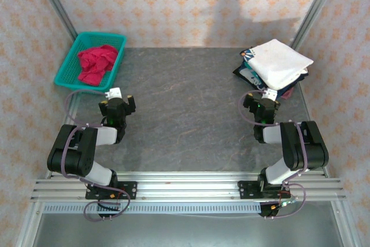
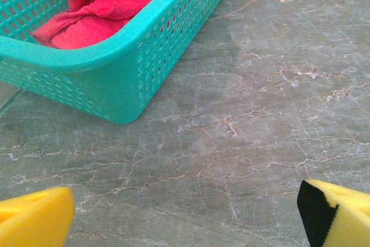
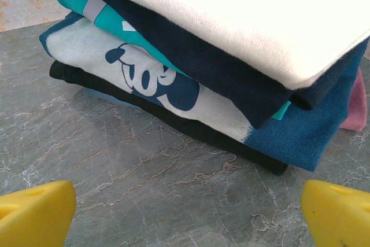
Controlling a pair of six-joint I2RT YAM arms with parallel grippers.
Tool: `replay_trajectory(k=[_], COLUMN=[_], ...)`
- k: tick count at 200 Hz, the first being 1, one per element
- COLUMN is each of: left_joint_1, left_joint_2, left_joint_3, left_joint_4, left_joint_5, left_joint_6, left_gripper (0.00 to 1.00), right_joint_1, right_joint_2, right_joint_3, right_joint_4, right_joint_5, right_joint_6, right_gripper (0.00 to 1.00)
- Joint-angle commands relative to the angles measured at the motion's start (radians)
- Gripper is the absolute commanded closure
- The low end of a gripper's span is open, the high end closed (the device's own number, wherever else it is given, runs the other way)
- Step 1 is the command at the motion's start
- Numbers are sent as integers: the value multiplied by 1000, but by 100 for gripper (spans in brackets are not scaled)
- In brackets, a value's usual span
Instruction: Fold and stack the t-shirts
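A crumpled red t-shirt lies inside the teal mesh basket at the back left. At the back right, a folded white t-shirt tops a stack of folded navy, teal, blue-and-white, black and pink shirts. My left gripper is open just in front of the basket, above bare table. My right gripper is open just in front of the stack, with nothing between its yellow fingers.
The grey marble tabletop stretches between the basket and the stack. Patterned walls with metal frame posts close in the back and sides. A metal rail carries both arm bases at the near edge.
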Motion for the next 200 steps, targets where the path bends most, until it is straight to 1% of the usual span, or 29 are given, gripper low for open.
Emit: replay_trajectory(k=[1, 12, 22, 36, 46, 62, 77, 97, 112, 123, 135, 151, 165, 177, 200], left_joint_1=[-2, -16, -36, -60, -68, -97, -144, -176, -175, -171, -144, -53, 26, 67, 143], left_joint_2=[-28, -79, -138, -244, -327, -458, -576, -712, -748, -707, -600, -382, -166, -8, 207], left_joint_3=[23, 78, 112, 111, 120, 127, 123, 158, 245, 369, 538, 796, 1028, 1210, 1477], left_joint_4=[-7, -128, -236, -298, -379, -513, -626, -803, -983, -1134, -1298, -1525, -1693, -1786, -1844], left_joint_5=[-24, -21, -28, -30, -23, -2, -8, 10, -13, -34, -13, 87, 128, 127, 175], left_joint_6=[18, 39, 61, 72, 45, 15, -23, -110, -205, -240, -241, -246, -255, -248, -253], left_gripper=[0, 0, 0, 0, 0, 0, 0, 0, 0, 0, 0, 0, 0, 0, 0], right_joint_1=[0, 0, 4, 8, 8, 11, 21, 21, 23, 23, 29, 74, 134, 186, 273], right_joint_2=[-2, -42, -102, -202, -284, -414, -508, -591, -603, -585, -554, -504, -449, -396, -271], right_joint_3=[11, 11, 17, 27, 38, 48, 64, 127, 217, 305, 393, 511, 612, 702, 886], right_joint_4=[7, -23, -88, -193, -285, -398, -498, -653, -791, -900, -988, -1094, -1179, -1236, -1357], right_joint_5=[6, 5, 20, 30, 23, -26, -7, -24, -92, -151, -217, -232, -217, -225, -282], right_joint_6=[-14, -17, -19, -11, 18, 63, 119, 181, 212, 240, 261, 265, 235, 229, 236], right_gripper=[1, 1, 1, 1, 1, 1, 1, 1, 1, 0, 1, 1, 1, 1, 1])
